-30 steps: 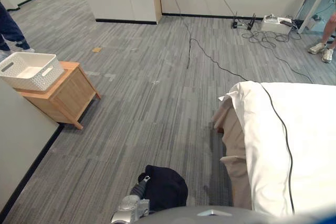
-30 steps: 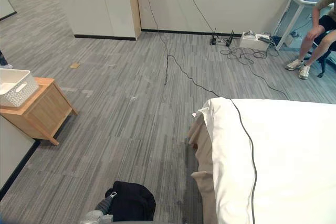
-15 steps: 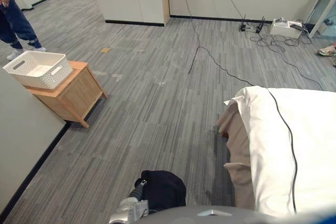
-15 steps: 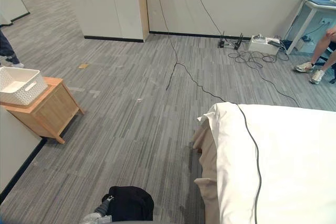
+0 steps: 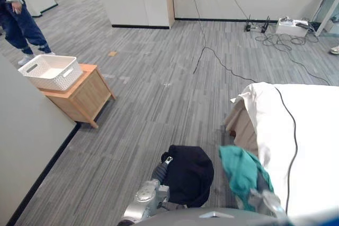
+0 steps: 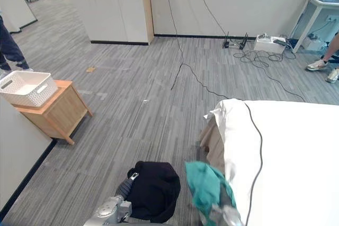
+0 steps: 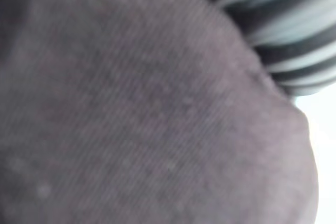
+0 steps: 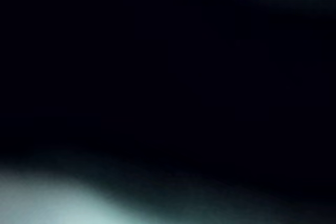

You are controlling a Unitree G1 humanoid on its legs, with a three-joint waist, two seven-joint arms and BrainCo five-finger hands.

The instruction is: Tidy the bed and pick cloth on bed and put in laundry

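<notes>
Head views: black cloth [image 5: 189, 175] lay draped over the left hand [image 5: 160, 171]. Teal cloth [image 5: 241, 168] hung over the right hand [image 5: 261, 191], just beside the bed [image 5: 307, 130] corner. Hold of either hand: each held its cloth. Basket [image 5: 50, 71] sat on a stand [image 5: 79, 96], well apart, ahead-left of the left hand. A person [image 5: 16, 14] stood beyond it.
Left wrist view: black cloth close against the camera, the gripper's ribbed finger [image 7: 294, 40] past it.
Right wrist view: dark, nothing legible.

i see a crumpled black cloth [image 5: 189, 173] at six o'clock and a crumpled teal cloth [image 5: 241, 169] at five. the grey streaked carpet floor [image 5: 159, 104] runs in fine stripes. at ten, a white perforated plastic basket [image 5: 50, 71] on a pale wooden side table [image 5: 85, 96]. at three, a plain white bed sheet [image 5: 312, 130] over a beige bed skirt [image 5: 242, 126].
</notes>
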